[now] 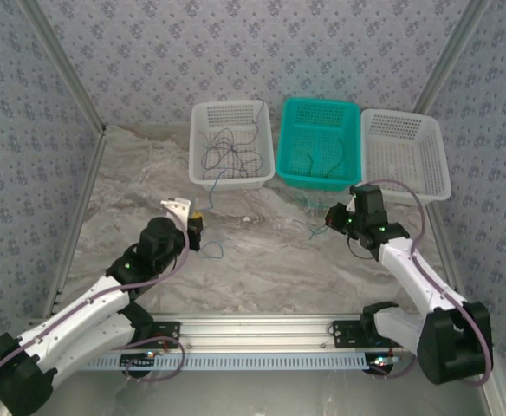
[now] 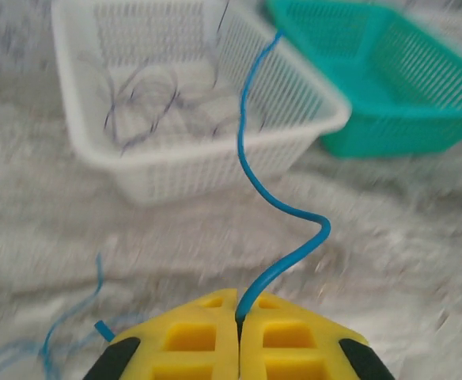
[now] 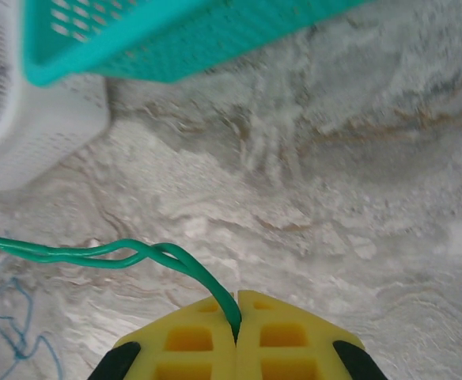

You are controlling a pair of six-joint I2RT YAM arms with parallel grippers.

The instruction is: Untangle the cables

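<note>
Left jaws pinch a blue cable (image 2: pixel 240 150) above the marbled worktop (image 3: pixel 357 198); right jaws pinch a green cable (image 3: pixel 164 250) near the teal basket (image 3: pixel 176 39).

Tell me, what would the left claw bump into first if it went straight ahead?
Probably the white basket: its near wall lies straight ahead of the left claw, with bare table between. The blue cable it pinches curls up that way too. Depth is hard to judge.

Pale grey-blue walls (image 1: pixel 236 43) with a small repeating floral print close in three sides, met by slanting aluminium posts (image 1: pixel 61 61). The surface (image 1: pixel 262 269) is marble-patterned, possibly rumpled cloth. An aluminium rail (image 1: pixel 262 326) edges its near side. The light is soft and even.
</note>
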